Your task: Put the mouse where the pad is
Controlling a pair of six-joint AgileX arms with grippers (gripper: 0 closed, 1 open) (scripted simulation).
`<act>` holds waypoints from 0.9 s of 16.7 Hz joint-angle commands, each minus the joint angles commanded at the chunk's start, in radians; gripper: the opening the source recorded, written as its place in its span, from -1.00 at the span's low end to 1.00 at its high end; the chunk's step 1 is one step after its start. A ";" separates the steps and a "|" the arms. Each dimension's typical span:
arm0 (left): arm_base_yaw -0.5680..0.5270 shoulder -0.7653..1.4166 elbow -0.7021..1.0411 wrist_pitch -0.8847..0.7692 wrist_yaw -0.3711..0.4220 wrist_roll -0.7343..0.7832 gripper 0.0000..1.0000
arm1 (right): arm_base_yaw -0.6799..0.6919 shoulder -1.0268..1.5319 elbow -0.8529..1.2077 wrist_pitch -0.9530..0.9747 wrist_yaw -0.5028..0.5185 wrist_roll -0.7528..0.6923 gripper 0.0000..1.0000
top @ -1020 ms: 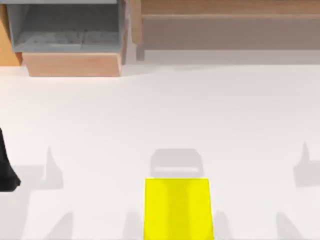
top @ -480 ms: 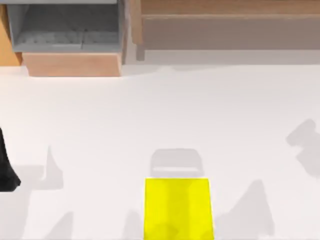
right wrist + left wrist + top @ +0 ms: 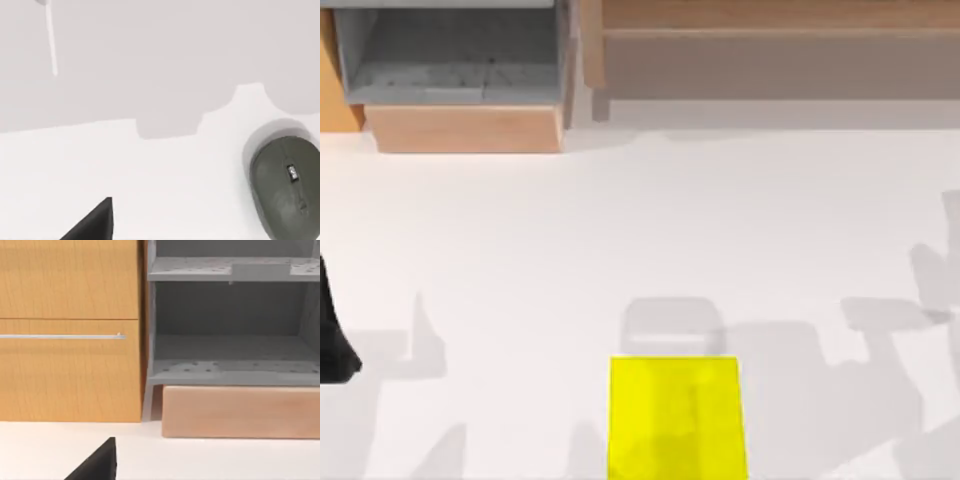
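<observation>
The step in hand looks like the reach for the mouse: it lies flat on the white worktop, dark grey with a small scroll wheel on its back, in the right wrist view, and nothing touches it. The right arm seems to be the one at work, since its wrist camera looks down on the mouse; a black tip at the lower edge of that view may be part of the right gripper, but whether its fingers are wide or narrow I cannot tell. The pad, a plain bright yellow rectangle, lies at the near middle of the worktop in the top view, bare. The left gripper is parked at the worktop's left side, facing a wooden cabinet and grey shelves, and I cannot tell the state of its fingers either. Next, I judge, the right gripper must centre over the mouse, come down with fingers set across its narrow width, close, lift, and carry it left to the pad
</observation>
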 joint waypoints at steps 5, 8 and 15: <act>0.000 0.000 0.000 0.000 0.000 0.000 1.00 | -0.100 0.327 0.276 -0.214 -0.027 -0.378 1.00; 0.000 0.000 0.000 0.000 0.000 0.000 1.00 | -0.156 0.433 0.434 -0.277 -0.040 -0.491 1.00; 0.000 0.000 0.000 0.000 0.000 0.000 1.00 | -0.201 0.484 0.566 -0.306 -0.049 -0.532 1.00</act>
